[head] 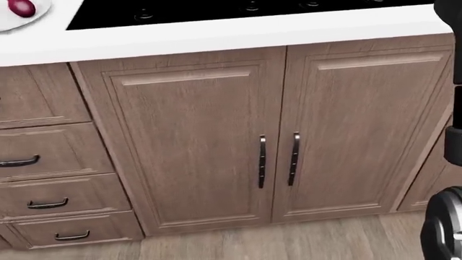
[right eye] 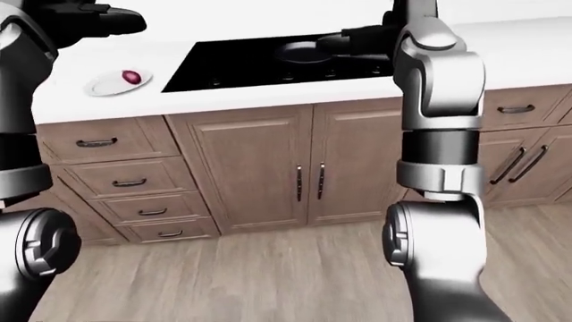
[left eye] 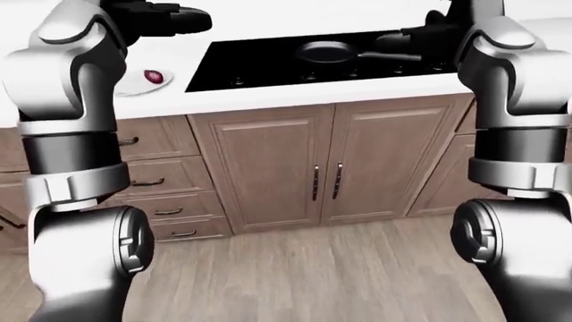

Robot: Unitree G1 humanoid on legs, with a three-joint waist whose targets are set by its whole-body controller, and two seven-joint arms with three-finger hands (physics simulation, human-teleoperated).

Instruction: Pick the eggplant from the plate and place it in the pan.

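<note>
A white counter [right eye: 268, 90] is topping wooden cabinets. The eggplant [right eye: 131, 76] is sitting on its plate [right eye: 105, 85] at left, the pan [left eye: 326, 51] on the stove [left eye: 268, 64]. Both hands are raised; fingers' state unclear. Neither arm is touching the plate.

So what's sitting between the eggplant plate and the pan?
Bare white counter, then black cooktop, between plate with eggplant and pan; right-eye view shows it.

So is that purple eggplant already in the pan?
No, the eggplant lies on the white plate, left of the stove; the pan looks empty.
</note>
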